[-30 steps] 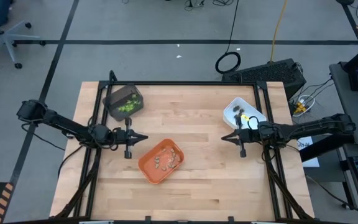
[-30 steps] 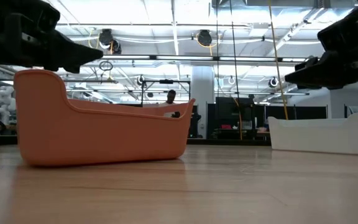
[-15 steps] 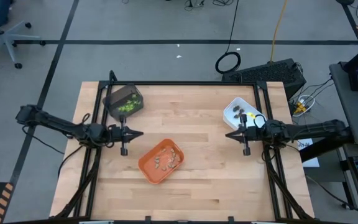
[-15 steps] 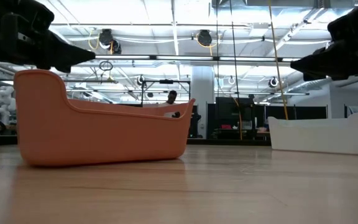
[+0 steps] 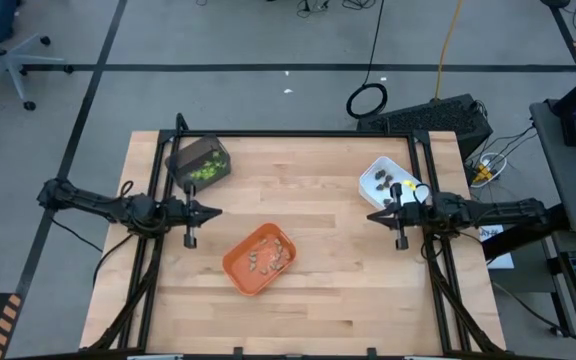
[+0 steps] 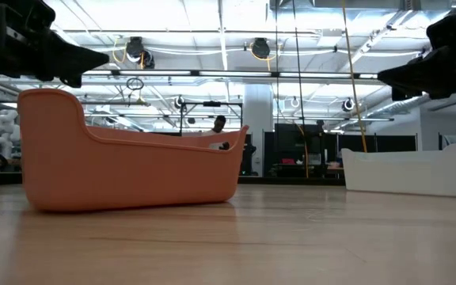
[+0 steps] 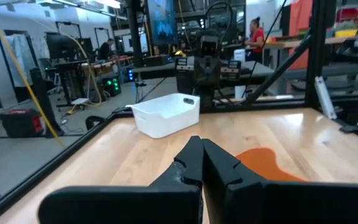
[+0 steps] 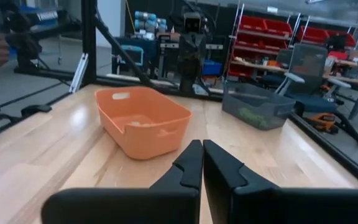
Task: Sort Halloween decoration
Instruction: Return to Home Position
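Left claw (image 5: 215, 211): clenched, the two fingers pressed flat together, nothing between them. Hangs clear of the wood over the left part of the tabletop (image 5: 313, 195), tip pointing toward the middle.
Right claw (image 5: 371, 216): clenched likewise, empty. Hangs over the right part of the tabletop, tip pointing back at the left claw; the two are well apart.
Dark grey tray (image 5: 197, 160): far-left corner of the tabletop, near the left claw, on its far side.
Lime-green pieces (image 5: 204, 172): heaped inside the dark grey tray; individual pieces too small to tell apart.
Orange tray (image 5: 240, 268): between the two claws but nearer the front edge, set at a slant, closer to the left claw.
Tan-grey pieces (image 5: 269, 257): loose cluster on the orange tray's floor.
White tray (image 5: 374, 172): far-right part of the tabletop, just beside the right claw, on its far side.
Dark brown pieces (image 5: 392, 182): a few specks inside the white tray.
Bare wood: no stray pieces made out from above.
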Controlling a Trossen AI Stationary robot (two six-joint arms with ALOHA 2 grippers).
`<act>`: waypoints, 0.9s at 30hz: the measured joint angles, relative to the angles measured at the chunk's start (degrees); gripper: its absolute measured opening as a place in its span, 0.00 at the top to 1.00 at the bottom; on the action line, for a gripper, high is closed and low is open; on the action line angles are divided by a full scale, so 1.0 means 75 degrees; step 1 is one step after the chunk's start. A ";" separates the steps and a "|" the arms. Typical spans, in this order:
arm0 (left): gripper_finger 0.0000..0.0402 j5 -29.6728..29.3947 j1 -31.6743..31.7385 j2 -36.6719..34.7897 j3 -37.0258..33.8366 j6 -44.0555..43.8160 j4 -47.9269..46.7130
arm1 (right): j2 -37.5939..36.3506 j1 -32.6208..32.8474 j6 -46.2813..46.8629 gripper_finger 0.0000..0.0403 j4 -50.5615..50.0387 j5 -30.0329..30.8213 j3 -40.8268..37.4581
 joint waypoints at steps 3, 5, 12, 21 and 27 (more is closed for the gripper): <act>1.00 0.0043 0.0000 -0.0453 0.0000 -0.0117 -0.0444 | -0.0247 0.0000 -0.0011 1.00 -0.0148 -0.0005 0.0000; 1.00 0.0049 0.0002 -0.0795 -0.0002 -0.0119 -0.0728 | -0.0344 0.0000 -0.0009 1.00 -0.0226 -0.0043 0.0000; 1.00 0.0270 0.0023 -0.1732 -0.0006 0.0087 -0.1471 | -0.0339 0.0003 -0.0006 1.00 -0.0266 -0.0405 0.0000; 1.00 0.1004 0.0875 -0.1728 -0.0006 -0.0062 -0.1732 | -0.0340 0.0003 -0.0010 1.00 -0.0272 -0.0549 0.0000; 1.00 0.2122 0.1706 -0.1728 -0.0006 -0.0325 -0.1757 | -0.0340 0.0000 -0.0265 1.00 -0.0286 -0.0532 0.0000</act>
